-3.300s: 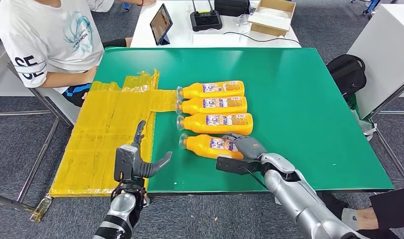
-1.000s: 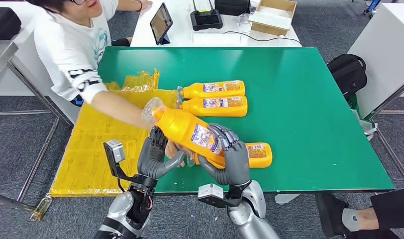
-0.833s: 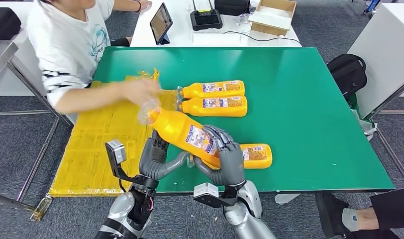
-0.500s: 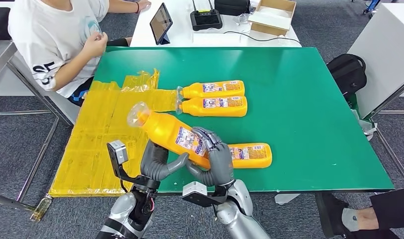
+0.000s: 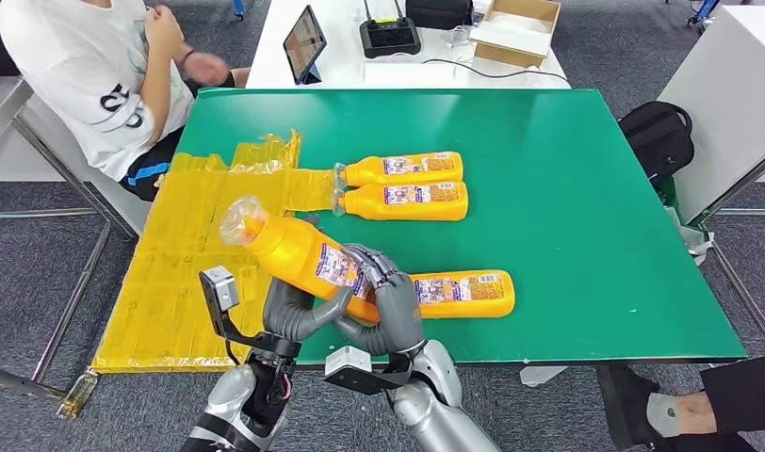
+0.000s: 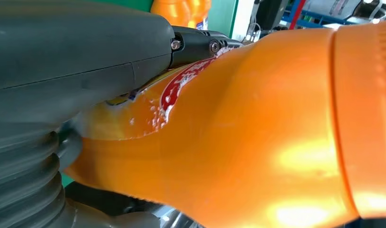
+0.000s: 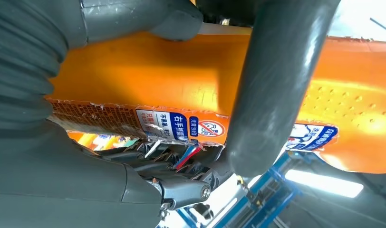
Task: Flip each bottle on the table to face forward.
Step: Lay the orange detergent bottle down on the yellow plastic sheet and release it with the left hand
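In the head view, both hands meet at the lower middle of the frame, just over the near edge of the green tabletop (image 5: 567, 188). The right hand (image 5: 383, 306) wraps its fingers over the label of the lifted bottle (image 5: 299, 254), which tilts with its clear cap toward the upper left, above the yellow sheet (image 5: 181, 273). The left hand (image 5: 289, 311) cups the same bottle from underneath, its thumb reaching right toward the other hand. Right of the hands, a near bottle (image 5: 463, 292) lies flat on the tabletop, its left end hidden behind the right hand. Higher, near the frame's middle, two more bottles lie side by side, touching: the far bottle (image 5: 402, 169) and the middle bottle (image 5: 407, 201), caps pointing left. A seated person (image 5: 87, 75) occupies the upper left corner.

In the left wrist view, the left hand (image 6: 72, 61) presses its thick thumb on the lifted bottle (image 6: 257, 137), whose orange body runs from the hand to the right edge.

In the right wrist view, the right hand (image 7: 62, 109) closes round the lifted bottle (image 7: 158, 80); one dark finger (image 7: 272, 90) crosses the bottle's label down the centre of the frame.
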`<state>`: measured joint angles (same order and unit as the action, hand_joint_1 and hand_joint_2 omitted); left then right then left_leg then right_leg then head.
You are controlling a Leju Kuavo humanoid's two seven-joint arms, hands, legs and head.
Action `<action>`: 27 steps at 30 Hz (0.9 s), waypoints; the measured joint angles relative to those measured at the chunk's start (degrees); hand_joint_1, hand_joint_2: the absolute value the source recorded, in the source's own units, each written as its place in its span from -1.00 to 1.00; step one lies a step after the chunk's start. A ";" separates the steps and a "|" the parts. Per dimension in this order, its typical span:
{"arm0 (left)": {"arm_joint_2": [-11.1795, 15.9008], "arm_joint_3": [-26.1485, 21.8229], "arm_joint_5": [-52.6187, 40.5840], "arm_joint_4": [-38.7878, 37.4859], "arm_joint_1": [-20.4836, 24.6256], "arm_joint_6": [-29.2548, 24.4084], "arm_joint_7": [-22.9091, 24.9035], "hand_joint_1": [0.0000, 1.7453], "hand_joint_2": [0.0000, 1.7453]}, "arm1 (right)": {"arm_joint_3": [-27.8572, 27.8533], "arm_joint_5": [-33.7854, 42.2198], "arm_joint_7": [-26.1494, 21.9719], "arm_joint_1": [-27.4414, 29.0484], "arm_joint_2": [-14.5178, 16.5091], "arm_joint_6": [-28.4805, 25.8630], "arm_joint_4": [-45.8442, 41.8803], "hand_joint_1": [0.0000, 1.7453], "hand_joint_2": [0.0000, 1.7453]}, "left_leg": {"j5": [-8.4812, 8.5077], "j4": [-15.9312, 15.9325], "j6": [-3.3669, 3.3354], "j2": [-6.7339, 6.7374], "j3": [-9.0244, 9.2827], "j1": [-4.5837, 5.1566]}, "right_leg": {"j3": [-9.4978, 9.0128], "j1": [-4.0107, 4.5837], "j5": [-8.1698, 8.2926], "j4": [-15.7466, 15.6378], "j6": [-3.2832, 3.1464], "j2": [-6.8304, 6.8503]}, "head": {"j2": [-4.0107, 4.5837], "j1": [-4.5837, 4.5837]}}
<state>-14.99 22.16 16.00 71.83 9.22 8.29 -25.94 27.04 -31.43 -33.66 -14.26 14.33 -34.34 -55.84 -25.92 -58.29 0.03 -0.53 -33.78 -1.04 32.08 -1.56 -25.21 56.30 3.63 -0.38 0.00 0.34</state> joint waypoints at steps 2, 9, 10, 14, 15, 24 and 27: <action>0.01 -0.34 0.37 -0.31 -0.04 0.02 0.02 -0.29 1.00 | 0.84 0.48 -0.11 -0.28 0.18 0.33 0.98 1.00 1.00 | 0.00 0.00 0.00 0.00 0.00 0.00 | 0.01 0.00 0.00 0.00 0.00 0.00 | 0.00 0.00; 0.13 -0.92 0.97 -0.55 -0.39 0.03 -0.39 1.00 1.00 | 2.80 1.61 -0.17 -1.24 0.38 1.71 3.90 1.00 1.00 | 0.00 0.00 0.00 0.00 -0.01 0.01 | 0.01 -0.01 0.00 -0.01 0.00 0.00 | 0.00 0.00; 0.13 -1.02 1.01 -0.55 -0.47 0.03 -0.47 1.00 1.00 | 2.93 1.76 -0.17 -1.35 0.38 1.78 4.16 1.00 1.00 | 0.00 0.00 0.00 0.00 -0.01 0.01 | 0.02 -0.01 0.00 -0.01 0.00 0.00 | 0.00 -0.01; 0.13 -1.37 1.15 -0.55 -0.72 -0.05 -0.65 1.00 1.00 | 3.30 2.31 -0.17 -1.56 0.44 1.93 4.85 1.00 1.00 | 0.00 0.00 0.00 0.00 0.00 0.00 | 0.02 -0.01 0.00 -0.01 0.00 0.00 | 0.00 -0.03; 0.13 -1.42 1.19 -0.55 -0.75 -0.10 -0.68 1.00 1.00 | 3.36 2.41 -0.17 -1.58 0.46 1.93 4.97 1.00 1.00 | 0.00 0.00 0.00 0.01 0.00 0.00 | 0.03 0.00 0.00 0.00 0.00 0.00 | 0.00 -0.03; 0.11 -1.45 0.73 -0.55 -0.14 -0.95 -1.38 1.00 1.00 | 3.92 2.72 -0.38 -1.50 0.71 1.94 5.31 -1.00 -1.00 | 0.00 0.00 0.00 -0.01 -0.01 0.00 | 0.02 -0.01 0.00 0.00 0.00 0.00 | 0.00 -0.02; -0.02 -1.31 -1.13 -0.54 0.44 -3.41 -2.33 1.00 1.00 | 4.26 3.94 -0.38 -1.27 0.89 2.56 5.10 -1.00 -1.00 | 0.00 0.00 0.00 0.01 0.00 0.00 | 0.02 -0.01 0.00 0.00 0.00 -0.01 | 0.00 -0.03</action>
<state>-15.02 20.85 14.87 71.29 9.65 4.88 -28.27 31.30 -27.48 -34.04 -15.52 15.21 -31.78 -50.74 -25.91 -58.29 0.03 -0.52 -33.78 -1.04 32.10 -1.57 -25.21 56.30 3.63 -0.39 0.00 0.31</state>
